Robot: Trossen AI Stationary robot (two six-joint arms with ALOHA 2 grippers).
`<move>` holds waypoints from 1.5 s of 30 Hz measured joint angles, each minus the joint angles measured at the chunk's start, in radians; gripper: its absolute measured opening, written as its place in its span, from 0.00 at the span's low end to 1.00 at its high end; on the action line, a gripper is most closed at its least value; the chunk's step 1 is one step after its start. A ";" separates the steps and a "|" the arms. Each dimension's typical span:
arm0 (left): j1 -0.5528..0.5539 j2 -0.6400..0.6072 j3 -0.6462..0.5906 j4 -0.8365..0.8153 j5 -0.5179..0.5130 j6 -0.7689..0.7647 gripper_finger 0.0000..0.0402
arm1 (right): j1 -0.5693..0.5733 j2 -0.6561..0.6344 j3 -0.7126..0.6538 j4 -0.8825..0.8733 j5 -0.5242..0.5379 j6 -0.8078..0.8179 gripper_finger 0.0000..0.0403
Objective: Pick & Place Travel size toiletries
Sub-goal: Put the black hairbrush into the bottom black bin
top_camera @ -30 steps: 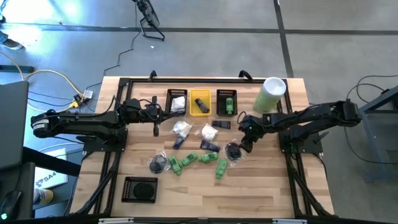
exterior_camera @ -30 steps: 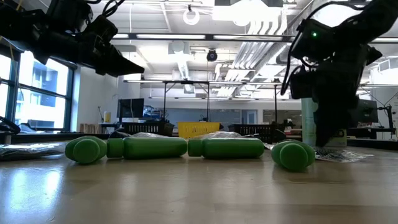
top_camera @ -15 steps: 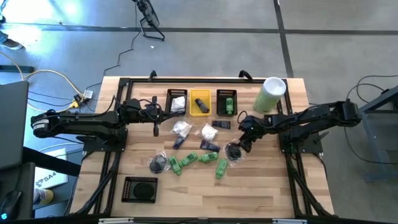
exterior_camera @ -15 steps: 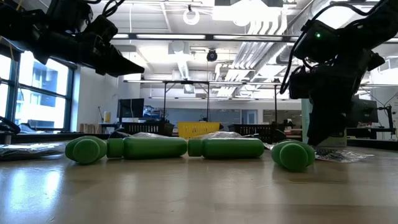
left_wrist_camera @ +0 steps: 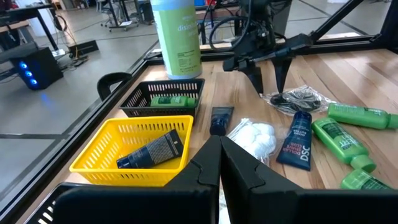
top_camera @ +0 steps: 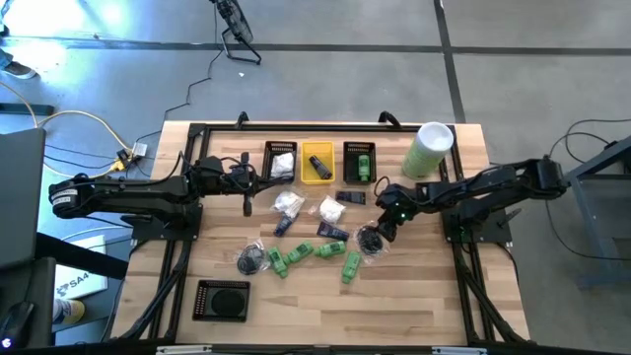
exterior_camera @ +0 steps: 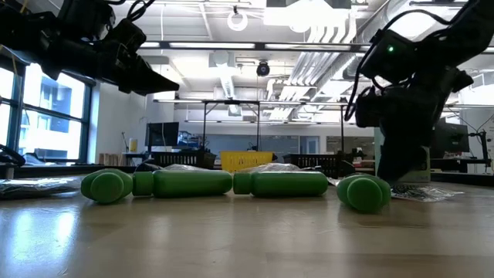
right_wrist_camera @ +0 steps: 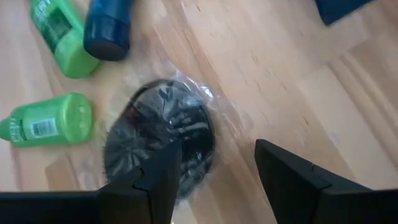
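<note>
We see the right gripper [top_camera: 380,233] low over the black round piece in a clear wrapper [right_wrist_camera: 163,138] near the green bottles [top_camera: 315,254], fingers half open, holding nothing. The left gripper [top_camera: 246,202] waits by the bins, pinched closed and empty.

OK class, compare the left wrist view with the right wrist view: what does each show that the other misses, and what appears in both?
Only the left wrist view shows the yellow bin with a dark tube in it, the black bin holding a green bottle, a white packet, and the right arm's gripper from outside.

Only the right wrist view looks straight down between the right gripper's open fingers at the wooden table.

Both show the black round piece in clear wrap, green bottles and a blue tube.
</note>
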 joint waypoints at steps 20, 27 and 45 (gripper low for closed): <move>0.000 0.000 0.000 -0.001 -0.003 0.002 0.00 | -0.001 0.102 -0.001 0.152 -0.099 -0.074 0.16; 0.000 0.000 0.000 -0.001 -0.002 0.002 0.00 | 0.000 0.102 -0.001 0.153 -0.105 -0.080 0.01; 0.000 0.000 0.000 0.004 0.002 0.002 0.00 | -0.039 -0.248 0.009 0.039 0.029 -0.197 0.01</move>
